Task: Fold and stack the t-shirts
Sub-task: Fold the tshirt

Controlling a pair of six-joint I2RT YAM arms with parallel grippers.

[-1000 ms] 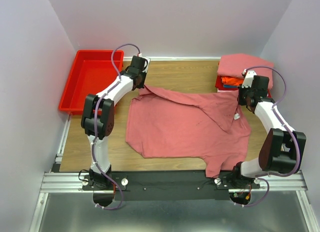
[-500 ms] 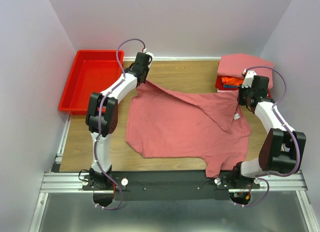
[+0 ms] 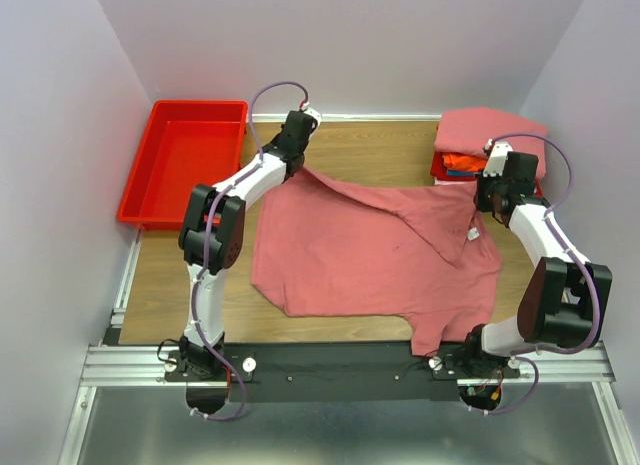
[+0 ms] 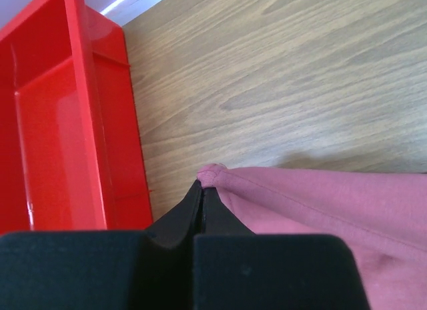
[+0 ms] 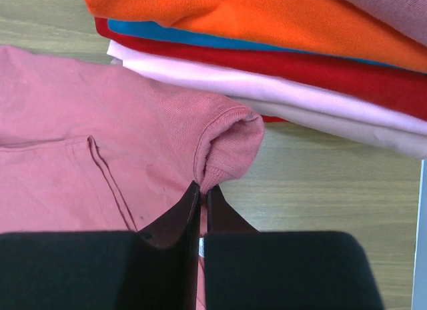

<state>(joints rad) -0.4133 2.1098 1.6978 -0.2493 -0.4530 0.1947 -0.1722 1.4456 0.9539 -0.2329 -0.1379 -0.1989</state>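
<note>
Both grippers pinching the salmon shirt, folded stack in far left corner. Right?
No. The folded stack sits in the far right corner, as the top view shows; the red bin holds the far left. The left gripper and right gripper do both pinch the salmon shirt.

No readable text, brand, number or sign in any view. Small white neck tag [image 3: 472, 232] on salmon-pink t-shirt [image 3: 370, 255]: too small to tell whether printed, nothing legible.
</note>
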